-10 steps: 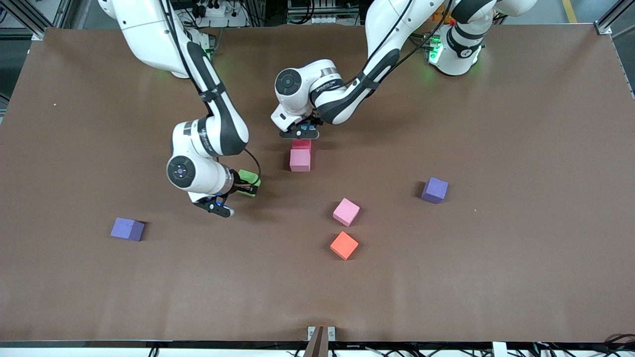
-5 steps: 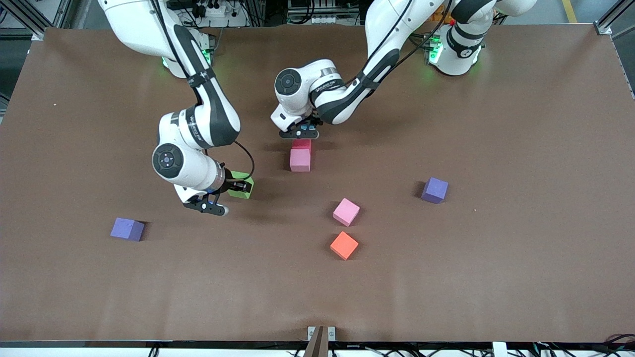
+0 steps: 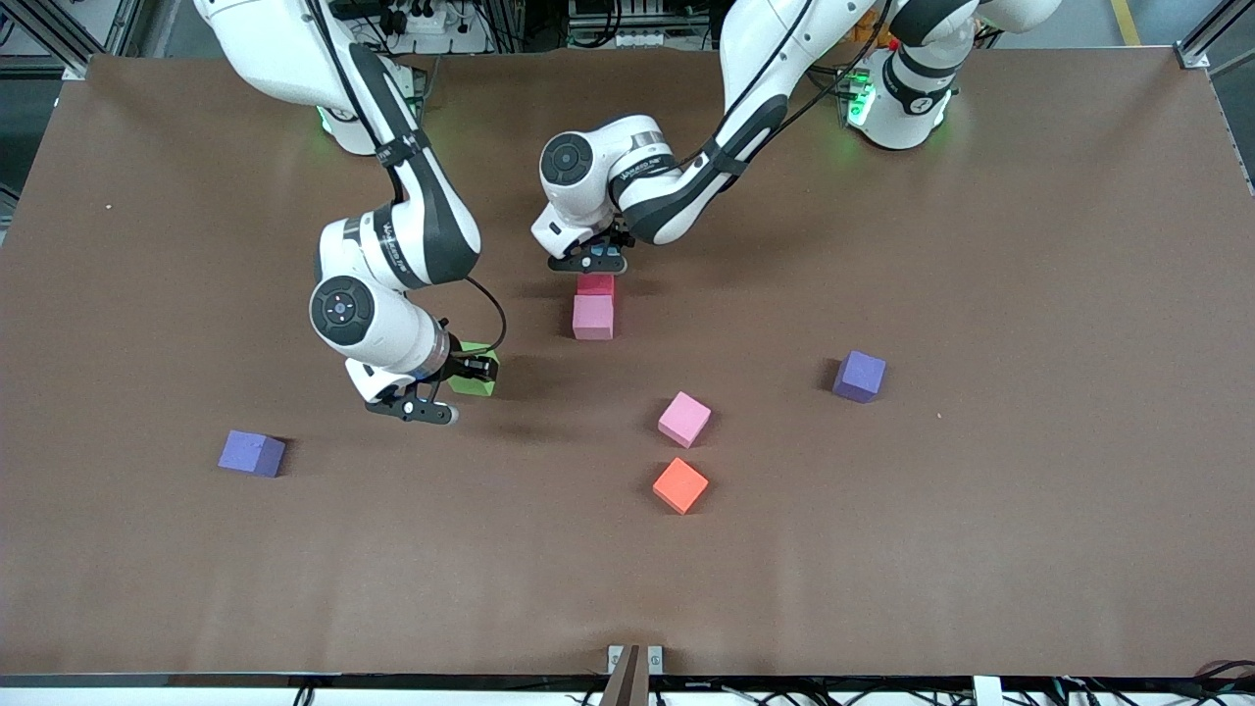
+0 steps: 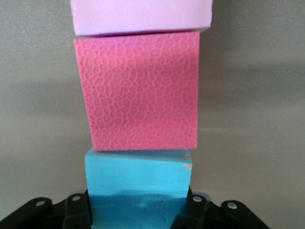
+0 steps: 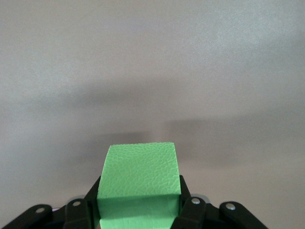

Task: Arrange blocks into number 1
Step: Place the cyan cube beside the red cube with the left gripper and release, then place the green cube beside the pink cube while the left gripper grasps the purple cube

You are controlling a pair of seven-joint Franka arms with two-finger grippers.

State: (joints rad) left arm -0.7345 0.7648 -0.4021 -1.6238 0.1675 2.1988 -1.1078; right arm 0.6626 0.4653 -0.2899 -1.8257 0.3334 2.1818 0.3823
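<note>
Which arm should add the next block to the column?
Left. Its gripper holds the blue block right against the red block at the column's end. The right gripper holds the green block off to the side.

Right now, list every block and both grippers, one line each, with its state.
left gripper: shut on the light blue block, at the red block's end of the line
right gripper: shut on the green block
red block: on the table, touching the pink block in line
loose pink block: lying free
orange block: lying free
two purple blocks: lying free, far apart
</note>
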